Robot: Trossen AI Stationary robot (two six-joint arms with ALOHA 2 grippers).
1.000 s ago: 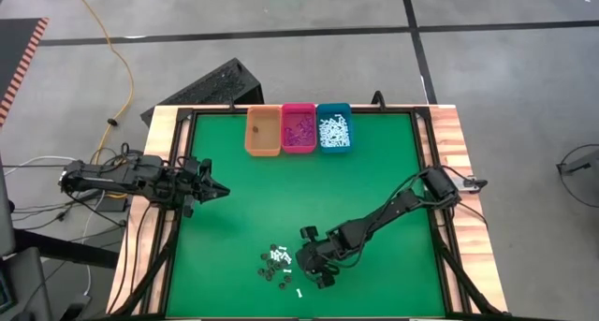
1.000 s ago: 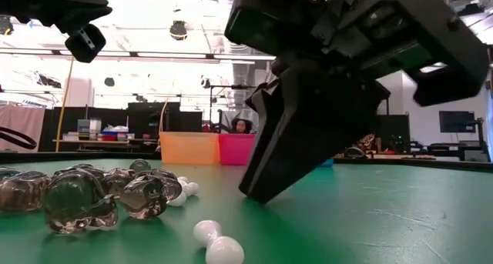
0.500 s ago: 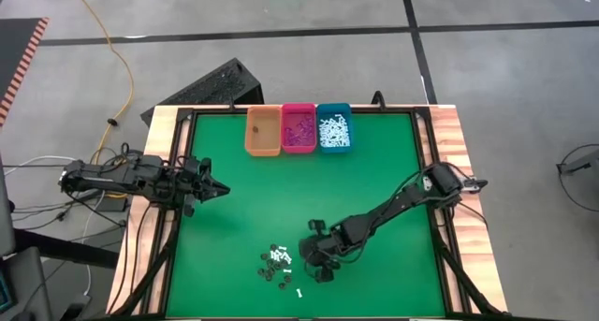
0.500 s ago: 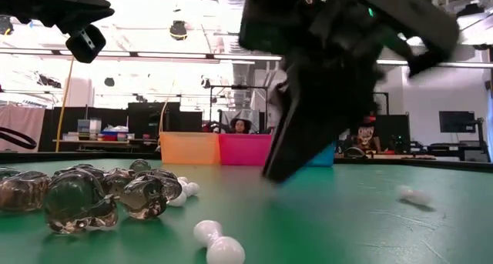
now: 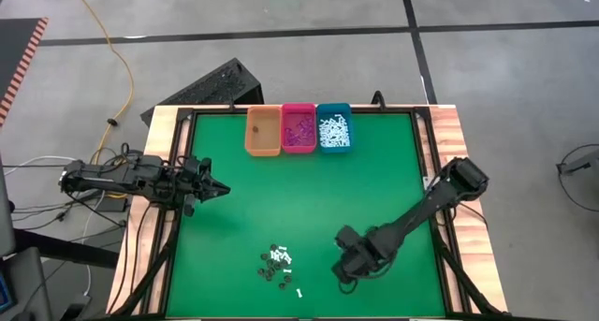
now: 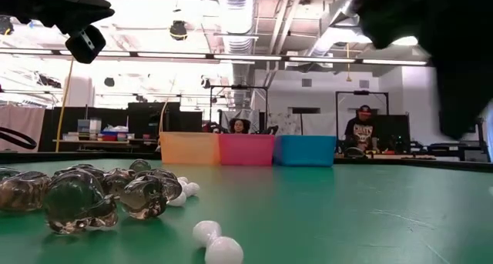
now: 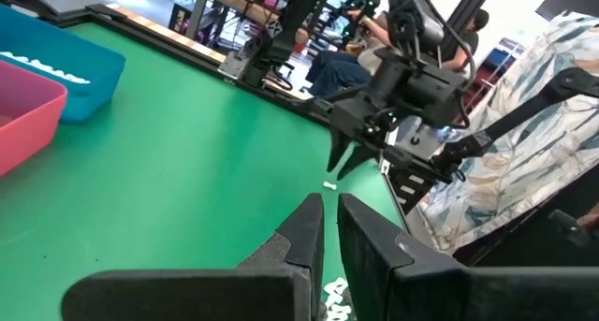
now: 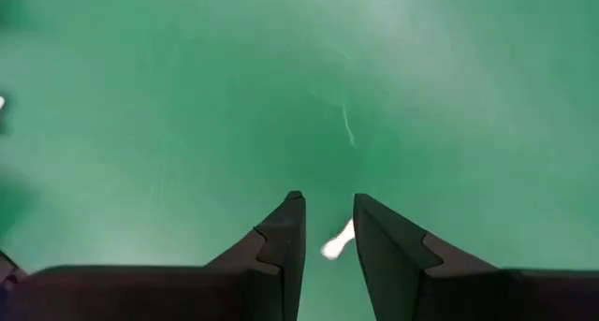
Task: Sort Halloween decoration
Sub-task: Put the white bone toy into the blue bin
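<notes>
- The green bench point(image 5: 234, 218) carried three bins in a row along its far edge: an orange bin point(image 5: 263, 130), a pink bin point(image 5: 299, 126) and a teal bin point(image 5: 333, 126).
- The remaining Halloween decoration lay as a small cluster point(image 5: 276, 263) of white sticks and dark pieces near the front edge; one white stick point(image 5: 299, 292) lay apart, just in front of it.
- In the low view the dark translucent pieces point(image 6: 81, 193) sat at the left, with a white piece point(image 6: 216, 243) nearest the camera.
- The right gripper point(image 5: 344, 268) was low over the bench, right of the cluster; its jaws stood partly released, a white stick point(image 8: 337, 239) lying between them, ungrasped.
- The left gripper point(image 5: 218, 190) waited at the left edge, jaws clenched on nothing.
</notes>
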